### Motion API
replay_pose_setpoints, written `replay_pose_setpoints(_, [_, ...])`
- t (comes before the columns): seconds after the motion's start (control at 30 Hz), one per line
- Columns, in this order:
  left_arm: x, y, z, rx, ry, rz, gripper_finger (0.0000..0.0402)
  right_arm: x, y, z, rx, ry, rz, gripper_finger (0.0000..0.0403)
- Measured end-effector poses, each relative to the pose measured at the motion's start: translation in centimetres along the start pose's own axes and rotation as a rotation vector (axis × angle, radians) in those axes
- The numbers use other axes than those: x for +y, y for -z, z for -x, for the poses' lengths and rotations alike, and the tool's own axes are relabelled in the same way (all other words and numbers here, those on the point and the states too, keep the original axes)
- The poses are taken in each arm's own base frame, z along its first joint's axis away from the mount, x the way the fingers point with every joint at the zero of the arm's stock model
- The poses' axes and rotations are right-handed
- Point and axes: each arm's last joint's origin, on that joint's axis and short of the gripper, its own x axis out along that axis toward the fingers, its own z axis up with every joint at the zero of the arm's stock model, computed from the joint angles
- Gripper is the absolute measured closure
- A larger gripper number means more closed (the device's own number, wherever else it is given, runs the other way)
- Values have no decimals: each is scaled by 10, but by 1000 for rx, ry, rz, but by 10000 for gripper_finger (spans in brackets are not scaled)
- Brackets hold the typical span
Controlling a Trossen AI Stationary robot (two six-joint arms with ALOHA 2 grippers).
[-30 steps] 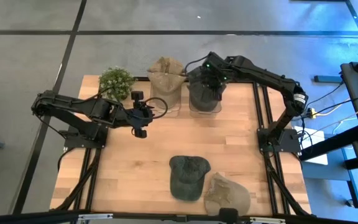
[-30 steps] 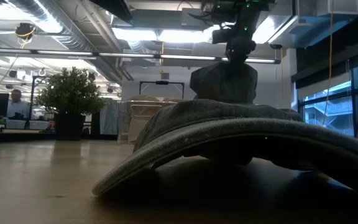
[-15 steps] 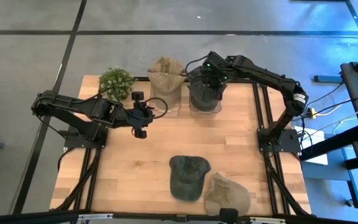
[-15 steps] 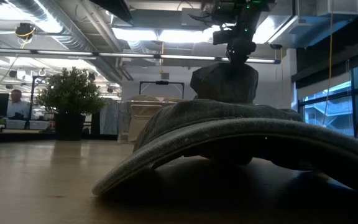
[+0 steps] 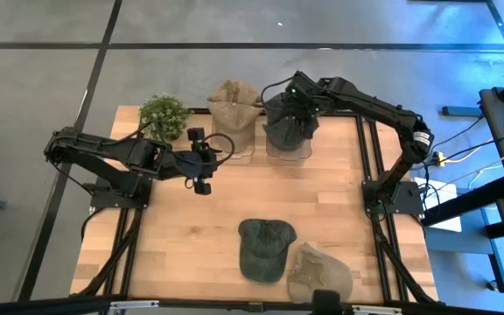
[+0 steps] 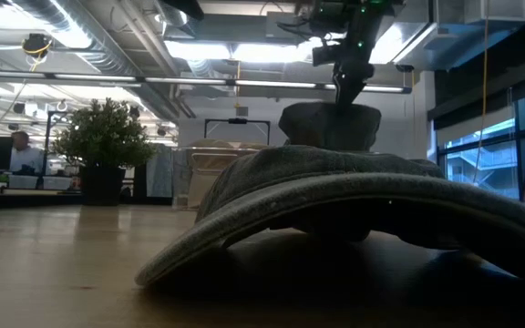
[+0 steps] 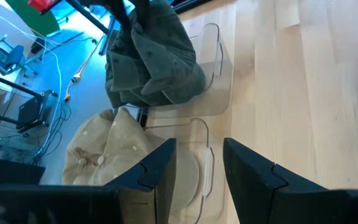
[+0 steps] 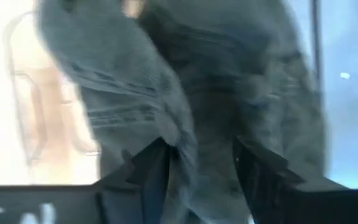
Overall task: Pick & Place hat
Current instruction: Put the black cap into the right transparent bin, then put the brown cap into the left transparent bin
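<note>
A dark grey hat point(image 5: 287, 131) sits over a clear stand point(image 5: 289, 154) at the table's far side, crown up point(image 6: 331, 126). My right gripper point(image 8: 201, 149) stands open right above its crown, fingers pointing down, with dark cloth showing in the gap between them. My left gripper point(image 5: 201, 162) hovers open over the left middle of the table, holding nothing. Beside the dark hat, a tan hat point(image 5: 233, 109) sits on a second clear stand. A green hat point(image 5: 265, 248) and another tan hat point(image 5: 319, 273) lie on the table near its front edge. My right gripper has its open fingers point(image 8: 151, 165) on either side of the top of the dark hat's crown point(image 8: 191, 130), coming from above. Whether they touch the cloth, I cannot tell. The hat rests on its stand.
A potted plant point(image 5: 163, 115) stands at the far left corner of the table. The middle of the wooden table point(image 5: 304, 197) shows bare boards between the stands and the two lying hats. A person point(image 6: 21, 150) shows in the room behind.
My right gripper has opened above the stand and let go of the dark hat. The hat has sunk a little and spread wider over the stand.
</note>
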Motion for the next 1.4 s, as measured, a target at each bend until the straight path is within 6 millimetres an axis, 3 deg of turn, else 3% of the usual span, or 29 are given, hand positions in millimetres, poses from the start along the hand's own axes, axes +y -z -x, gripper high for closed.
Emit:
replay_pose_setpoints(0.2, [0,0,0,-4,0,3,274,-9,-4,20,-23,104,-35,192])
replay_pose_setpoints(0.4, [0,-3,0,-29,-2,22,274,-23,-9,67,-125,220,-143,186])
replay_pose_setpoints(0.53, [0,-8,0,-75,25,50,274,-26,-10,104,-225,192,-166,186])
replay_pose_setpoints(0.63, [0,-11,1,-112,67,68,274,-19,-12,123,-305,70,-167,186])
replay_pose_setpoints(0.77, [-2,-12,1,-128,119,70,274,1,-11,136,-344,-194,-154,186])
replay_pose_setpoints(0.97, [-4,-13,0,-132,159,68,274,45,-6,145,-273,-540,51,186])
replay_pose_setpoints(1.17, [-8,-13,-5,-112,167,81,274,89,-14,152,-275,-667,168,186])
replay_pose_setpoints(1.4, [-15,-13,-13,-81,220,124,274,148,-24,135,-216,-715,235,186])
